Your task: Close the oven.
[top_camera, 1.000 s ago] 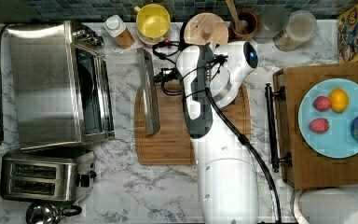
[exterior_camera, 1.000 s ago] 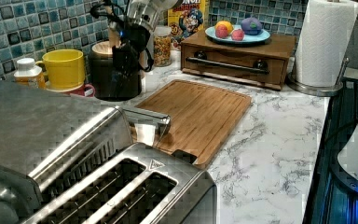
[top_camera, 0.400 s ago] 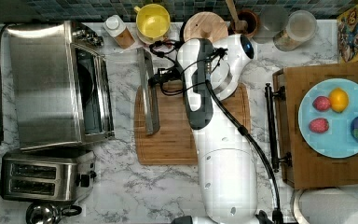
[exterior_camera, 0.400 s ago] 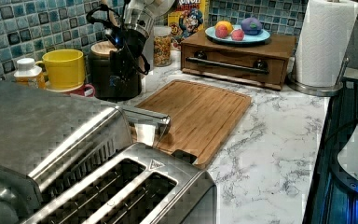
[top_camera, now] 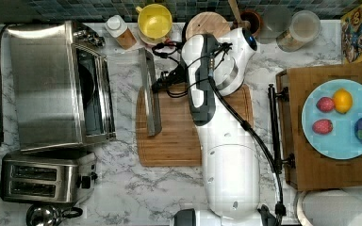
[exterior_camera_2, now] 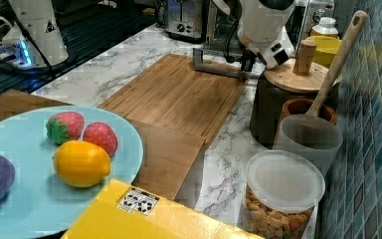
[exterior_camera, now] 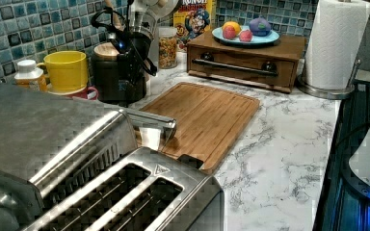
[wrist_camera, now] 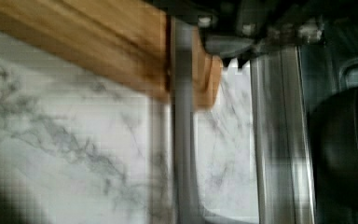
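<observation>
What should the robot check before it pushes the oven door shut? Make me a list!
1. Door still open: ok. The oven has its door handle out over the cutting board, away from the dark opening.
2. Gripper near the handle: ok. The gripper sits beside the handle's middle in the top view.
3. Fingers holding the bar: cannot tell.
4. Nothing in the door's swing path: ok. Only the open glass door lies between handle and oven.
5. Toaster out of the way: ok, it stands beside the oven.
</observation>
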You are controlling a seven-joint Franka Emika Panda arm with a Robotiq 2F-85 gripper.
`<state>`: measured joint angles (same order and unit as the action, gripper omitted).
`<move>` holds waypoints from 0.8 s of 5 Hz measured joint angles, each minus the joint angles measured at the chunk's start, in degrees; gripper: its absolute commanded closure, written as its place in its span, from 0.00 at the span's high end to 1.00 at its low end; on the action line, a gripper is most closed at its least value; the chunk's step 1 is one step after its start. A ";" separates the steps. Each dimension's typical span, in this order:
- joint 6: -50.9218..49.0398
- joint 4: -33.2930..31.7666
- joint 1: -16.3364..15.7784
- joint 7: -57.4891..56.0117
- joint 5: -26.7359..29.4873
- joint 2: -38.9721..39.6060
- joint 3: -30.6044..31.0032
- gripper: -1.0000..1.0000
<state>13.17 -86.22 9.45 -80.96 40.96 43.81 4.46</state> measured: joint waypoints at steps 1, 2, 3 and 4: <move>0.63 0.84 -0.08 0.06 0.03 0.62 0.41 0.00; 0.56 0.84 -0.33 0.06 -1.29 0.53 0.42 0.00; 0.60 1.01 -1.08 0.06 -3.80 0.39 -0.07 0.00; 0.51 1.06 -1.53 0.06 -4.62 0.34 -0.43 0.00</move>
<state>13.68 -85.16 7.92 -80.91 36.34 44.15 4.03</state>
